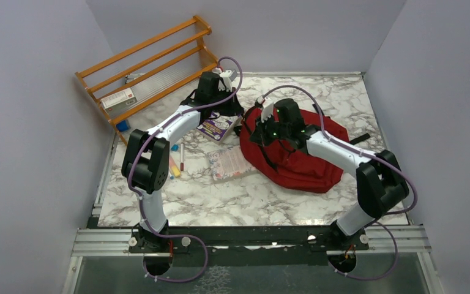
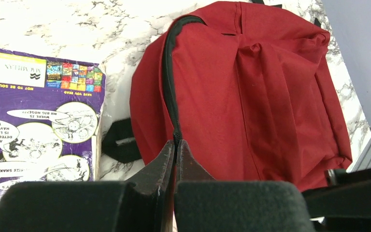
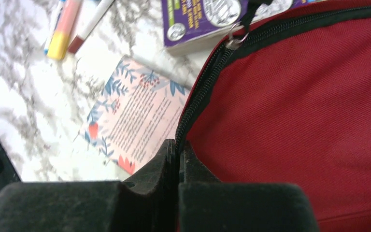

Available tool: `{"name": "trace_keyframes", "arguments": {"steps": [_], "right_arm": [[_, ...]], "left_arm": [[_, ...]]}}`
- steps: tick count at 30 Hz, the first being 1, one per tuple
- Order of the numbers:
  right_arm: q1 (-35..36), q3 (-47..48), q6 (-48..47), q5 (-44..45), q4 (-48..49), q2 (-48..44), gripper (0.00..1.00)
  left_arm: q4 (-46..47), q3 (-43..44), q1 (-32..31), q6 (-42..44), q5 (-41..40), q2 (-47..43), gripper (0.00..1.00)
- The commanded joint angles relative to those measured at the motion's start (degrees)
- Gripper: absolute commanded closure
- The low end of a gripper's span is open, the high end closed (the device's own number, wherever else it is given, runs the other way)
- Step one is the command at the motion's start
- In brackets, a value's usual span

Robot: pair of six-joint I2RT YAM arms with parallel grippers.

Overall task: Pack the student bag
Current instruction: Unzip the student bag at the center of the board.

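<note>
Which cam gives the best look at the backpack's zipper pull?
Right wrist: the zipper pull sits sharp and unobstructed on the student bag, next to the purple book. Left wrist shows only the black zipper track, no pull visible. Top external: too small to make out.

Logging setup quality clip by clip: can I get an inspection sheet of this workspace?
Surface: marble-patterned table, no damage seen.
Job's things: red student bag lying right of centre.
To be packed: purple book, floral booklet and markers, all left of the bag.
Grippers: left gripper and right gripper both shut, pinching the bag's zipper trim.
Cables: purple cables along both arms, looping at the bases.
Surroundings: wooden rack at the far left; grey walls.
</note>
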Motion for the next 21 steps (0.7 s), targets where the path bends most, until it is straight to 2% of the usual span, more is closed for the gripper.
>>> {"name": "trace_keyframes", "arguments": {"steps": [1,7,11,17,19,21], "right_arm": [[1.0,-4.21,-3.15,-7.79,-5.66,-6.97,0.99],[1.02,-3.09,-7.19,-9.83,-18.42,-11.47,0.99],[1.0,-2.17,-6.84,-11.99,-24.89,-13.94,0.99],[1.0,-2.64,-6.52,-10.4,-33.47,-16.59,0.99],[1.03,-3.59,-6.29,-8.46,-33.86,-17.88,0.96],[1.0,-4.29,-5.63,-6.41,-32.94,-19.31,0.86]], "left_arm": [[1.16,2.19,0.33,0.29,-0.75,-0.89,1.0],[0.57,2.28,0.33,1.0,-1.7,-1.39,1.0],[0.42,2.25,0.33,1.36,-2.12,-1.44,1.0],[0.26,2.57,0.33,1.2,-1.69,-0.89,1.0],[0.49,2.54,0.33,0.82,-1.06,-0.81,1.0],[0.84,2.54,0.33,0.35,-0.07,-0.8,1.0]]}}
